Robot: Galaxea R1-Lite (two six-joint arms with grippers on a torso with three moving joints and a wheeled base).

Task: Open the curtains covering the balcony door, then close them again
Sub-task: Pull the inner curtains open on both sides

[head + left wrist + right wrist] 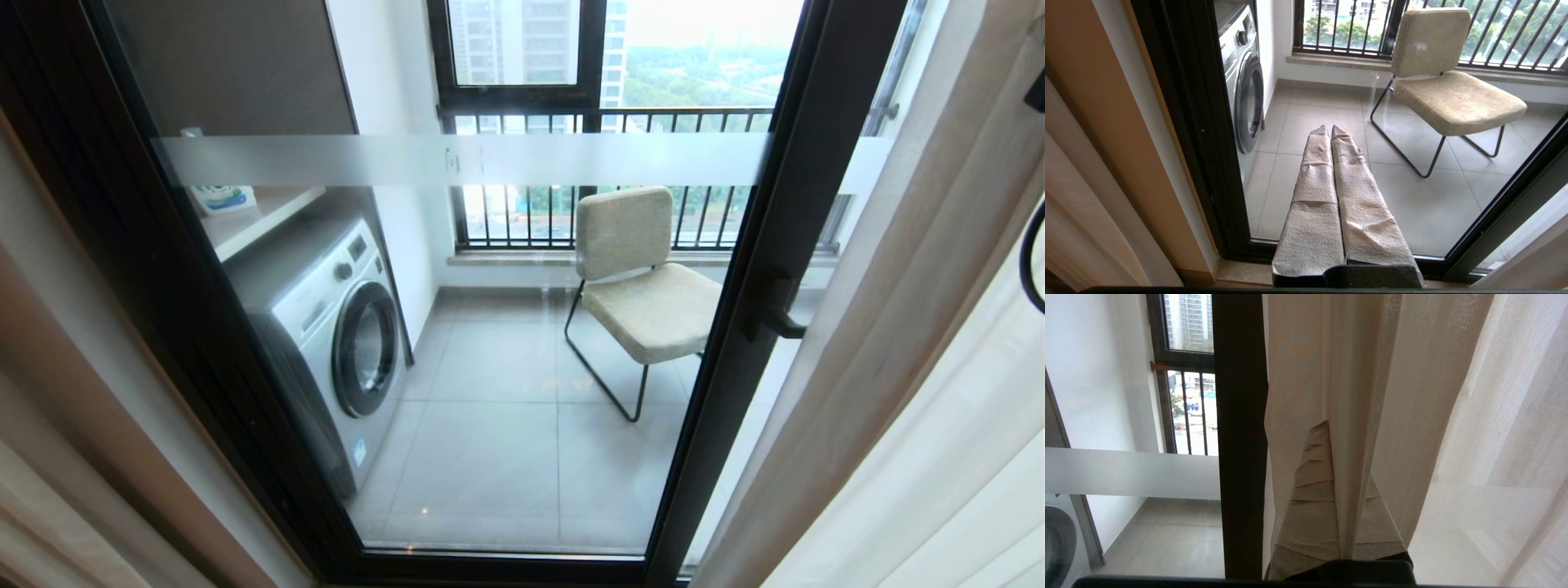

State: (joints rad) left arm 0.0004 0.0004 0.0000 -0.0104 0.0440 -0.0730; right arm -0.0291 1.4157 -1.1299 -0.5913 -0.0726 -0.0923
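The balcony door (784, 245) fills the head view: clear glass in a thick black frame, uncovered, crossed by a frosted white band (490, 159). The curtains hang bunched to its right, cream-beige cloth (914, 286) in front of white sheer (963, 457). In the right wrist view my right gripper (1336, 428) is shut on a vertical fold of the cream curtain (1306, 375), right beside the black door frame (1241, 457), and the fold hides most of one finger. My left gripper (1329, 127) is shut and empty, held low before the glass and pointing at the balcony floor.
Behind the glass stand a washing machine (335, 327) on the left and a beige chair (645, 286) on thin black legs. A black-railed window (522, 106) closes the balcony. A black handle (780, 314) sits on the door frame. More cream cloth (1077, 204) hangs at the far left.
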